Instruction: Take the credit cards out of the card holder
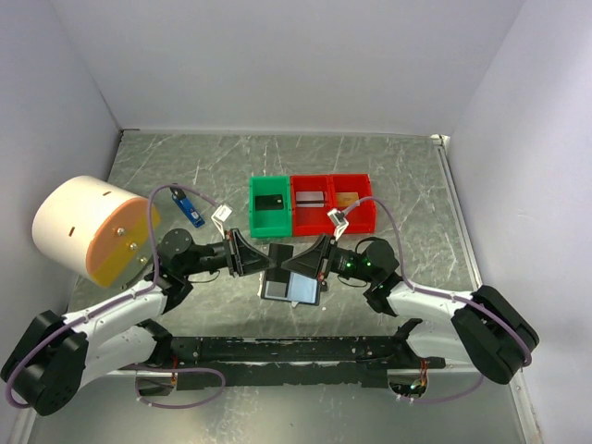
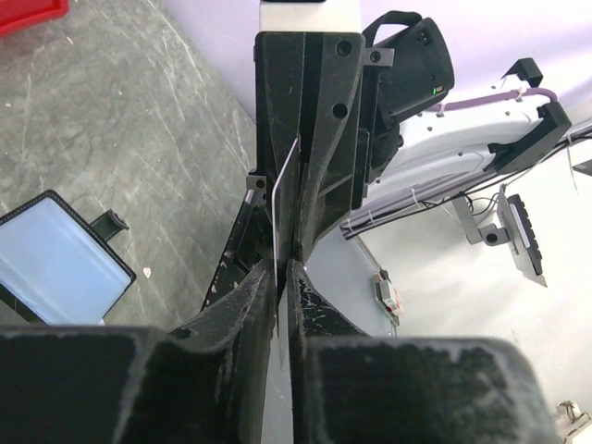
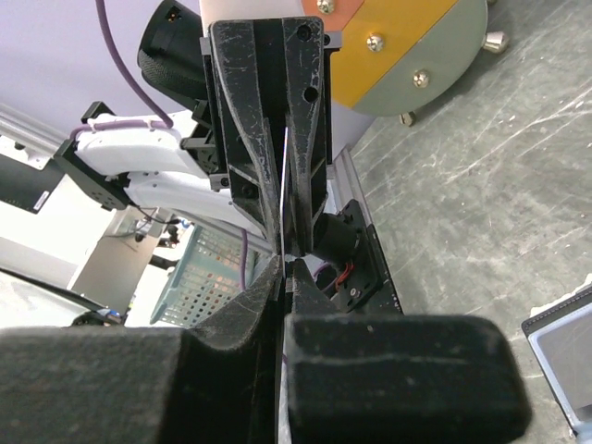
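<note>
The card holder [image 1: 292, 289] lies open on the table, its pale blue-clear sleeve facing up. It also shows in the left wrist view [image 2: 57, 262]. My left gripper [image 1: 269, 259] and right gripper [image 1: 289, 262] meet tip to tip well above it. The right is shut and the left slightly open around one thin credit card, which shows edge-on in the left wrist view [image 2: 283, 190] and the right wrist view [image 3: 282, 180]. Its colour is unclear. A black card [image 1: 270, 202] lies in the green bin [image 1: 256, 218]. A silvery card [image 1: 310, 197] and an orange-gold card [image 1: 347, 198] lie in the red bins [image 1: 329, 220].
A large cream and orange cylinder [image 1: 88, 231] stands at the left. A small blue and black stick [image 1: 191, 211] lies between it and the bins. White walls close in the table on three sides.
</note>
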